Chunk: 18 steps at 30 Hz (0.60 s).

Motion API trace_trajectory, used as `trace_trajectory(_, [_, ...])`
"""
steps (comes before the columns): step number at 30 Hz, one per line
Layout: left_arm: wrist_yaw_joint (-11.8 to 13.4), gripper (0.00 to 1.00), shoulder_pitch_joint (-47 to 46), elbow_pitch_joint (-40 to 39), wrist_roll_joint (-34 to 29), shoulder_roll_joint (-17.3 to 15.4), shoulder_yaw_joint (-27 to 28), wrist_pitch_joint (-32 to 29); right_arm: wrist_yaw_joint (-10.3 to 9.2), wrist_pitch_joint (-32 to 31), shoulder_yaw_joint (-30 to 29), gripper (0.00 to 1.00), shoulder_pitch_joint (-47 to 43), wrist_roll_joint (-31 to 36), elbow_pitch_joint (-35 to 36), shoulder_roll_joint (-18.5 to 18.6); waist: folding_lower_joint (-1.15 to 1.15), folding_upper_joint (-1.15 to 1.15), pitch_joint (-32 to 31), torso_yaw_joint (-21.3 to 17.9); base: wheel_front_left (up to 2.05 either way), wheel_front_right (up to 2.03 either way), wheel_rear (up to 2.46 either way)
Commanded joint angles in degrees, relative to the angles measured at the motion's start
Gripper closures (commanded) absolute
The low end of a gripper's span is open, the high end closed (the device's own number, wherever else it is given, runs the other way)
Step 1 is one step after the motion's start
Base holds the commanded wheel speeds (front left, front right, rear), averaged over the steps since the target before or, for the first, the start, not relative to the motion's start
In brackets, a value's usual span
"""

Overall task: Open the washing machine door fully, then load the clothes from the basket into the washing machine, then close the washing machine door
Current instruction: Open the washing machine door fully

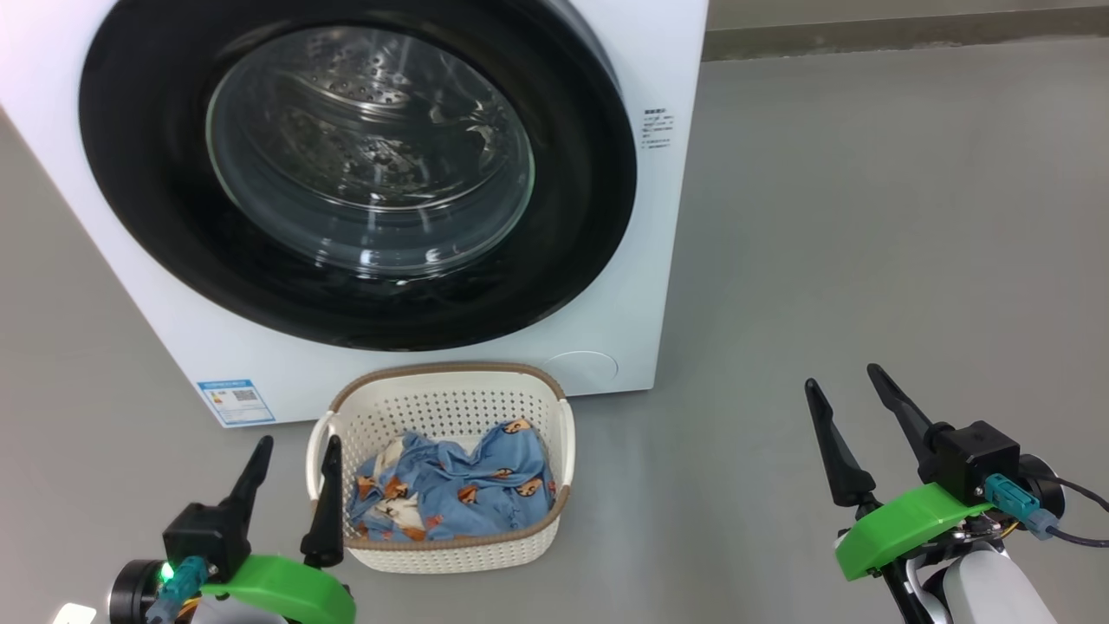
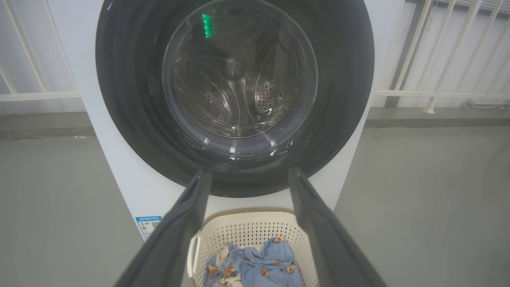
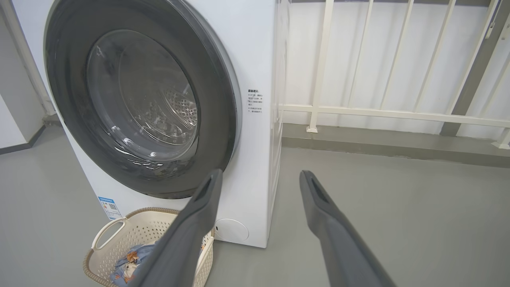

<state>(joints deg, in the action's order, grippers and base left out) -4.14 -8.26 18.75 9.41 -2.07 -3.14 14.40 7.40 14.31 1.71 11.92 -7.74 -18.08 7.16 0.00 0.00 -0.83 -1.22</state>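
The left claw (image 1: 298, 442) hangs released, fingers spread and empty, just beside the left handle of the basket (image 1: 450, 406). The right claw (image 1: 842, 376) is likewise spread and holds nothing, well apart to the basket's right, above the grey floor (image 1: 866, 217). The clothes (image 1: 459, 494) lie crumpled inside the basket. Just behind the basket stands the washing machine (image 1: 667, 260), its blue label (image 1: 236, 400) past the basket's left corner. The washing machine door (image 1: 147, 173), above and behind the basket, sits shut.

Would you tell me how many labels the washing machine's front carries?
2: a blue sticker at its lower left, printed text right of the door; others may be hidden.
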Motion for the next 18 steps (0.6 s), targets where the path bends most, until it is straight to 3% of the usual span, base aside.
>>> trace_trajectory(1, [-0.10, 0.00, -2.43, -1.44, 0.55, -0.89, 1.84, 0.60, 0.09, 0.69, 1.27, 0.00, 1.62, -0.55, 1.46, 0.01, 0.00, 0.00, 0.03, -0.03, 0.44, 0.44, -0.88])
trace_trajectory(18, [0.20, 0.00, -2.48, -1.09, 0.81, -0.86, 1.43, 0.60, 0.09, 0.69, 1.08, 0.00, 1.56, -0.36, 1.66, 0.09, 0.00, 0.00, -0.05, 0.11, 0.06, 0.06, -0.12])
